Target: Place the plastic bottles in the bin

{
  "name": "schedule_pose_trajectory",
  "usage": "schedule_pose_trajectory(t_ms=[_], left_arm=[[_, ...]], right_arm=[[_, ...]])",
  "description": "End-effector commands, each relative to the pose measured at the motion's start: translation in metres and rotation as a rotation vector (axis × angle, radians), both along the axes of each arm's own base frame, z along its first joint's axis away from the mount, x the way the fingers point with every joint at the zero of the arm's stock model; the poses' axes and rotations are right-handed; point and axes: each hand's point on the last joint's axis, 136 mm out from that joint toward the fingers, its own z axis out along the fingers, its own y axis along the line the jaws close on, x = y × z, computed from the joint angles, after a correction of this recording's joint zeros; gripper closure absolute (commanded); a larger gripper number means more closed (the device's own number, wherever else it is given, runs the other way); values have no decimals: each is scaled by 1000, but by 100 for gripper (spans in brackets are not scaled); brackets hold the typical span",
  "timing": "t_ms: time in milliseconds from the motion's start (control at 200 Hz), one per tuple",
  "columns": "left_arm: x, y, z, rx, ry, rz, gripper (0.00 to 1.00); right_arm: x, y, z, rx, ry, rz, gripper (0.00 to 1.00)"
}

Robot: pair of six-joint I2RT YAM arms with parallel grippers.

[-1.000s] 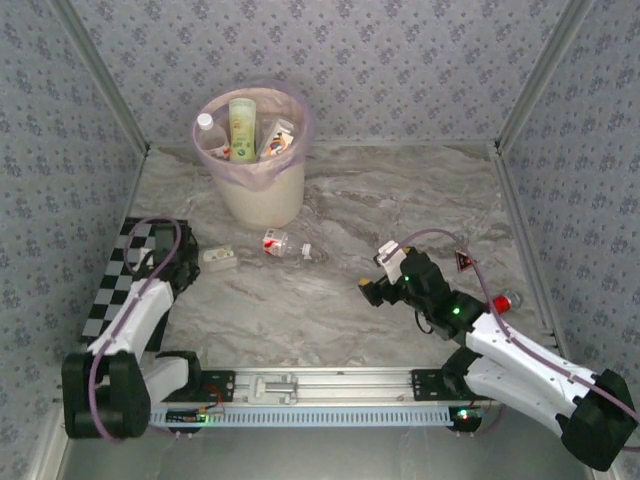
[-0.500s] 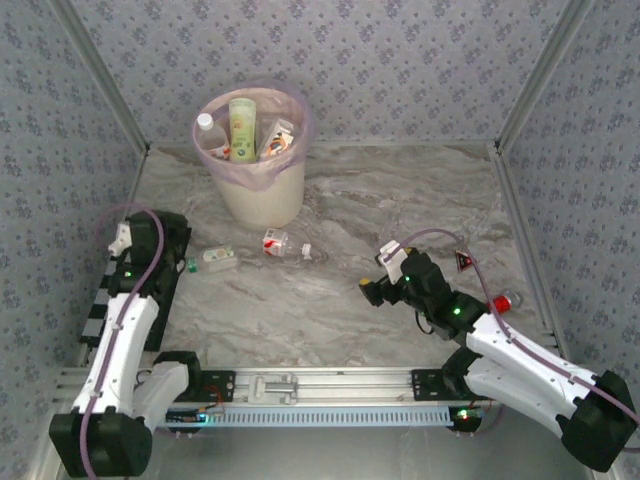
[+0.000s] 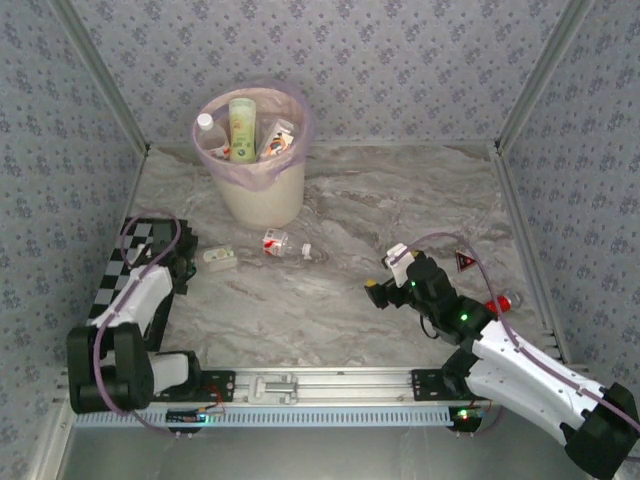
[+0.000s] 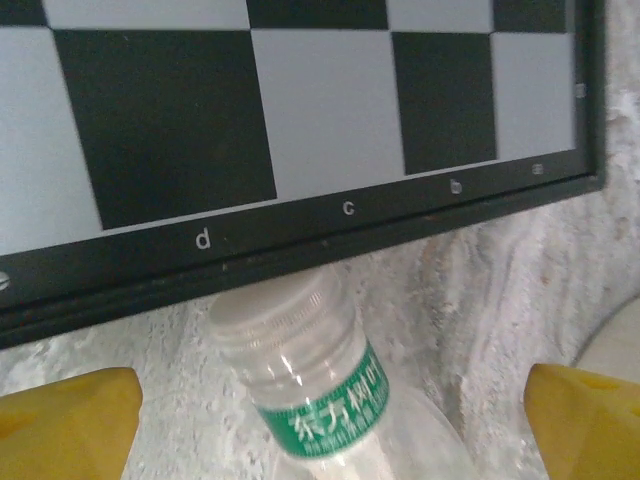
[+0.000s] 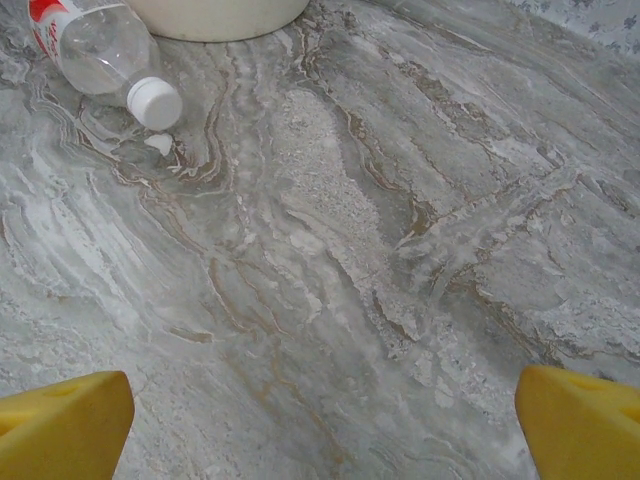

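Plainly, the left tool point(image 4: 325, 428) is spread wide, with its yellow fingertips point(image 4: 66, 424) on either side of a green-labelled bottle point(image 4: 322, 392). This bottle lies on the marble table point(image 4: 480, 290), its cap end at the black frame of the chessboard point(image 4: 300, 110); whether the two touch I cannot tell. A red-and-white-labelled bottle point(image 5: 95, 45) with a white cap lies near the foot of the bin point(image 3: 262, 190). It is well ahead of the right tool point(image 5: 322, 425), which is likewise wide open and holds nothing. Several bottles already stand in the bin, among them a pale green bottle point(image 3: 242, 125).

The two on the table look empty, so I judge them light, thin-walled and slick. They will probably roll if nudged and crumple under a hard squeeze. The best hold is across the labelled body near its middle, not the tapering neck.
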Motion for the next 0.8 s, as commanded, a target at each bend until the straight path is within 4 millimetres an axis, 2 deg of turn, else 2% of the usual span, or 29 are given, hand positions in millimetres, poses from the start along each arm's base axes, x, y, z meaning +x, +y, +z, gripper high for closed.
schedule_pose_trajectory(t_ms=[0,95,250,380,455,550,615,695,795], left_arm=[[21,-8,1,-49,-48,-26,3],[23,-16,-13,-97,-23,-38,7],[14,-14,-29,-111,23,4,29],[12,-13,-27,-105,37,9,43],[15,-14,-19,-105,25,-2,49],[16,-14,0,-97,-8,-19,53],[15,-13,20,-81,-42,-29,55],[13,-9,57,-37,-116,-46,58],[10,-2,117,47,-229,-77,62]], right_arm=[[0,-8,-3,-6,10,-34,0],[2,-7,-4,-9,12,-33,0],[2,-5,-4,-7,19,-29,0],[3,-7,-4,-11,16,-36,0],[4,-7,-4,-14,19,-37,0],[5,-6,-5,-11,22,-36,0],[6,-5,-6,-9,26,-34,0],[6,-5,-7,-5,28,-35,0],[9,-3,-6,-12,27,-30,0]])
